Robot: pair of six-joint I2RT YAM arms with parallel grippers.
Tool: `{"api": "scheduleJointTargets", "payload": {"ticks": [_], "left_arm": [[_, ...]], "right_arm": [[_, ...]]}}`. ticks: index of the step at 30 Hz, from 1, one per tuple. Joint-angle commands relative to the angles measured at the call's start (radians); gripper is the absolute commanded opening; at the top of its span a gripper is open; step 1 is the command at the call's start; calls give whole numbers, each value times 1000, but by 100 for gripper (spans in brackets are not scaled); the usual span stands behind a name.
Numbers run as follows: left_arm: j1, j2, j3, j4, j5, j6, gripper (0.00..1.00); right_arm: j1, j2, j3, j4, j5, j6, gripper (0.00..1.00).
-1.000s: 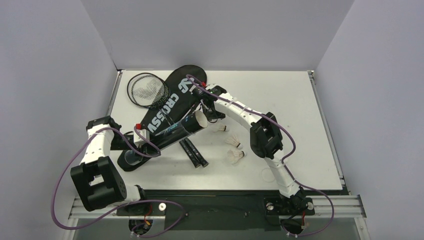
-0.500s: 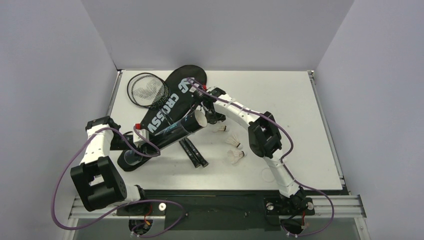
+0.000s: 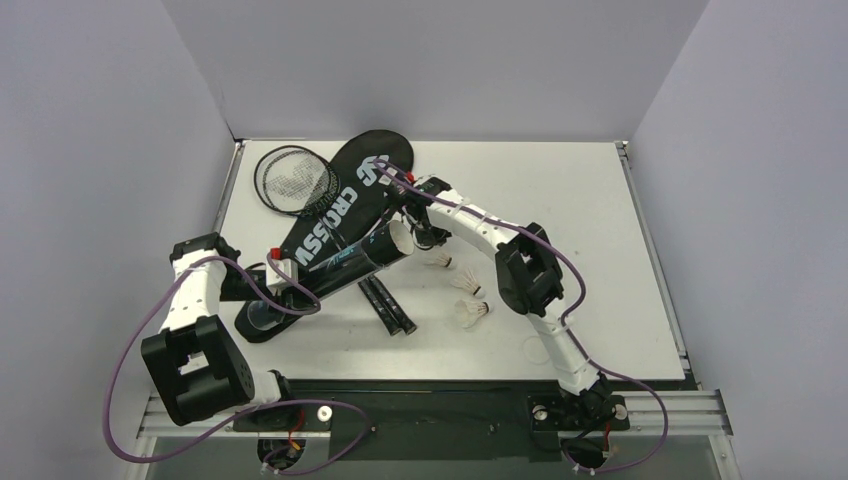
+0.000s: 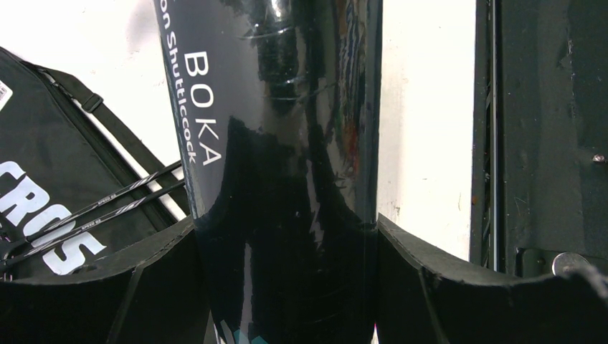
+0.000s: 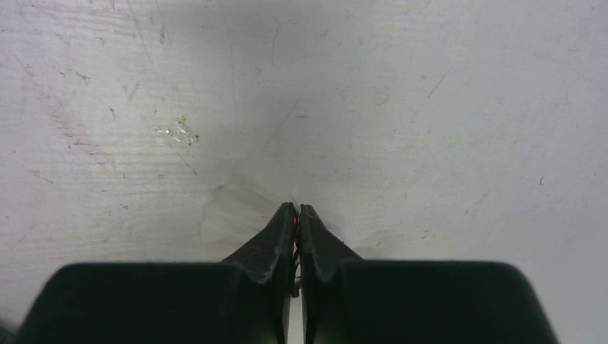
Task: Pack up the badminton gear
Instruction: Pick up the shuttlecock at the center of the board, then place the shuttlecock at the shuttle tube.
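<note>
The long black tube (image 3: 330,272) lies slanted over the black CROSSWAY racket bag (image 3: 345,195). My left gripper (image 3: 268,290) is shut on the tube near its lower left end. In the left wrist view the tube (image 4: 272,107) fills the gap between the fingers of my left gripper (image 4: 287,240). My right gripper (image 3: 417,235) is shut on a white shuttlecock (image 3: 402,238) on the table, to the right of the tube's upper open end. The right wrist view shows my right gripper (image 5: 296,209) pinching the shuttlecock's feather edge (image 5: 229,213). Three shuttlecocks (image 3: 466,283) lie on the table to the right. The racket heads (image 3: 295,180) lie left of the bag.
Two black racket handles (image 3: 388,306) stick out below the tube, near the loose shuttlecocks. Thin racket shafts (image 4: 93,211) cross the bag. The white table (image 3: 580,200) has raised rails at its left and right edges and grey walls around it.
My right arm has moved slightly down, with the shuttlecock now pinched in its gripper. The left arm and the tube have not moved.
</note>
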Motion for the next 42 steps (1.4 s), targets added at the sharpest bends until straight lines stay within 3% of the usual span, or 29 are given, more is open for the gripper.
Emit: {"api": "scheduleJointTargets", "payload": {"ticks": [1, 9, 15, 21, 27, 33, 42], "left_arm": [[9, -27, 24, -69, 27, 68, 20], [9, -21, 17, -68, 24, 75, 20], [10, -6, 19, -68, 28, 84, 20], [9, 20, 17, -69, 66, 80, 20], [10, 50, 19, -69, 112, 74, 20], [9, 51, 21, -69, 113, 73, 20], [12, 45, 29, -69, 118, 61, 20]], "right_arm": [[10, -79, -21, -37, 42, -5, 0], [4, -215, -33, -55, 24, -11, 0], [-69, -465, -171, -27, -92, 25, 0], [-151, -861, -472, 212, -325, 179, 0], [-175, -1086, -641, 506, -506, 350, 0], [-140, -1196, -787, 908, -571, 494, 0], [-21, -1124, -784, 1016, -569, 534, 0]]}}
